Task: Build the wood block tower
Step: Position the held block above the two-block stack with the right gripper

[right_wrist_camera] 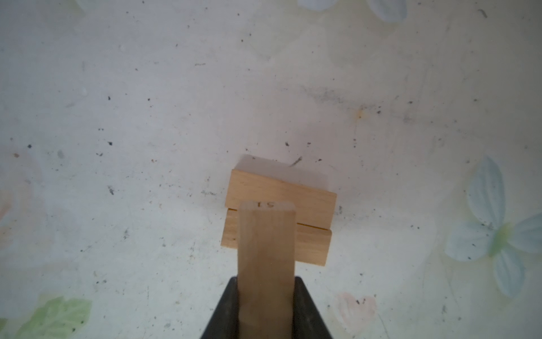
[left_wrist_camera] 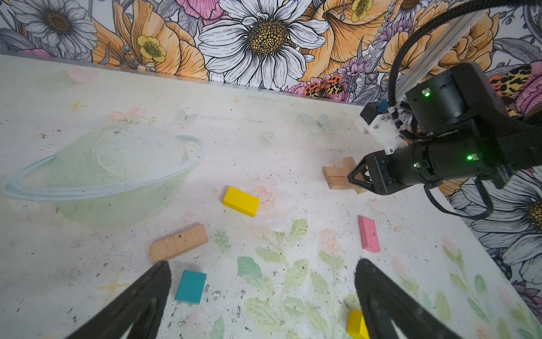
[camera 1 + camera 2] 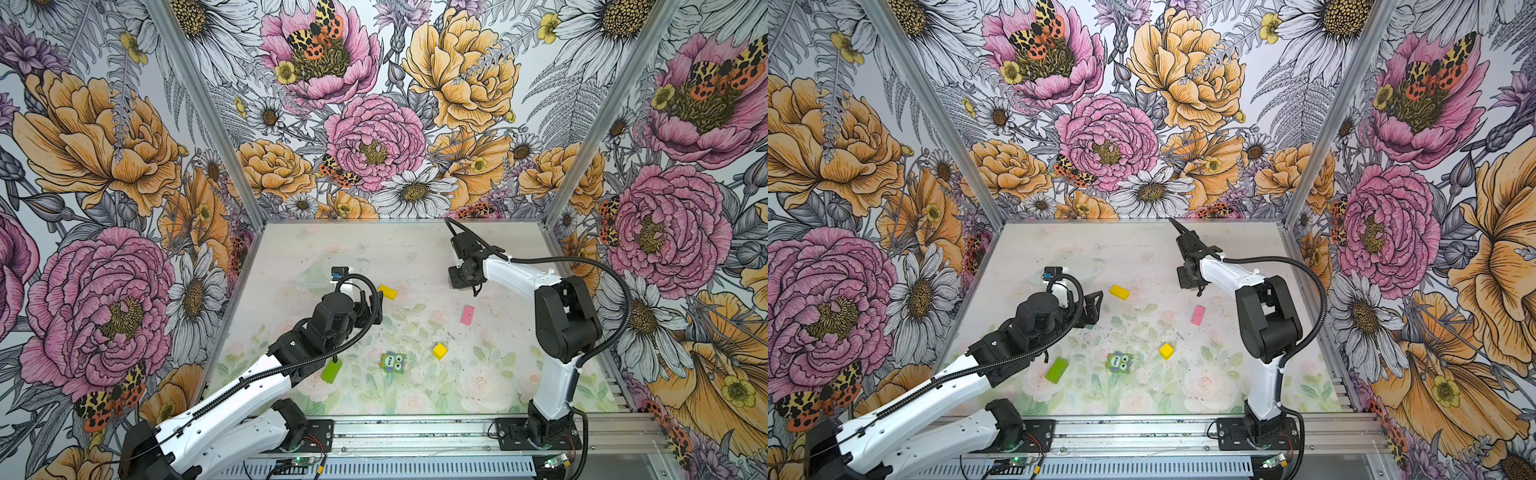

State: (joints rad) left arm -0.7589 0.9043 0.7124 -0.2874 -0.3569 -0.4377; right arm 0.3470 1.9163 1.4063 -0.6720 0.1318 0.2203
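On the counter [image 3: 374, 249] the tower is barely begun, and the main risk sits with the right arm [image 3: 519, 274] at the far side: its jaws are clamped on a plain tan bar [image 1: 265, 249], held crosswise above the two base bars [image 1: 281, 193] that lie side by side with a thin seam between them. From the wrist view I cannot tell whether the held bar already rests on the pair or hangs just above it. If it is let go while still clear, or tilted, it would likely drop, bounce and slide off. It also looks set a little toward one end of the pair, so a careless release could leave it overhanging. As the jaws part, they might drag the bar sideways or push the base bars apart along that seam. The left arm [image 3: 249, 374] has its jaws spread wide and empty, low over a teal block [image 2: 190, 286] and near a loose tan bar [image 2: 178, 243]. A skewed descent there could knock either away. The yellow bar [image 3: 387, 291], pink block [image 3: 467, 314], yellow cube [image 3: 439, 350], owl block [image 3: 392, 360] and lime-green block [image 3: 331, 370] lie scattered, well apart from the base, and a passing arm could scatter them further
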